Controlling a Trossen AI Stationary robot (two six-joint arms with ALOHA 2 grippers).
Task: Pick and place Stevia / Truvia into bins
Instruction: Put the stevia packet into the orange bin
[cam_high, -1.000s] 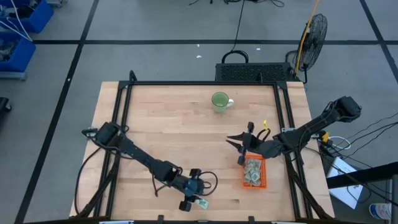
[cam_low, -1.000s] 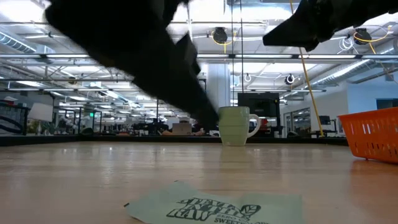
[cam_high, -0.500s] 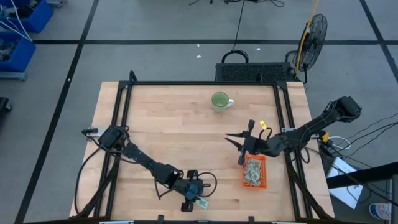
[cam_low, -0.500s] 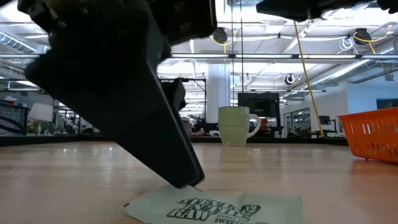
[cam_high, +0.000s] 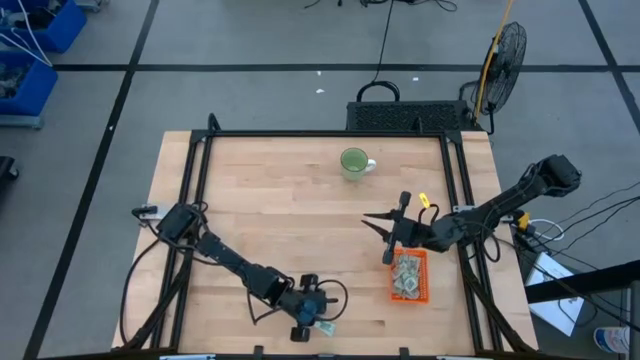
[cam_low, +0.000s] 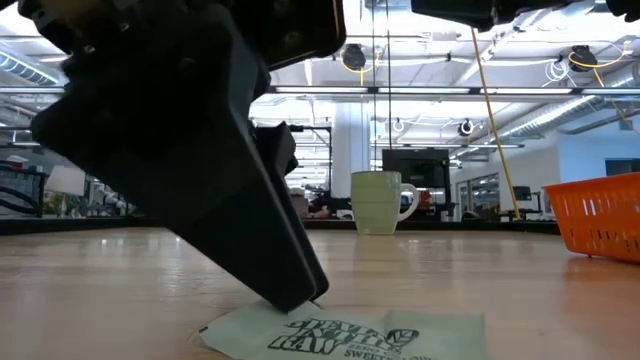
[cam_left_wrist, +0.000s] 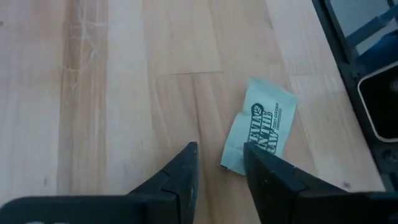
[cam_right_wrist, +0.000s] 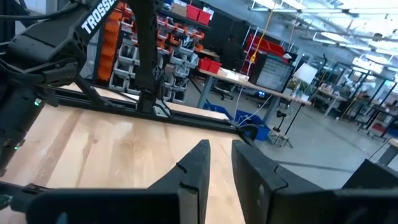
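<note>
Left gripper (cam_left_wrist: 219, 163) open, fingertip touching sachet (cam_left_wrist: 260, 133) at table's 6 o'clock edge; print reads "Stevia in the Raw". Right gripper (cam_high: 385, 236) parted, empty, over bare table near bin (cam_high: 422, 284) at 4 o'clock.

Both arms are dark, near-black, built from slim links joined by bulkier rounded joints. The left arm (cam_high: 230, 262) carries a black cable looping beside its wrist. The right arm (cam_high: 500, 208) has a yellow tag near its wrist. Each gripper ends in two flat, tapered black fingers (cam_left_wrist: 180, 180). White "TROSSEN" lettering (cam_right_wrist: 99, 15) marks one dark link.
</note>
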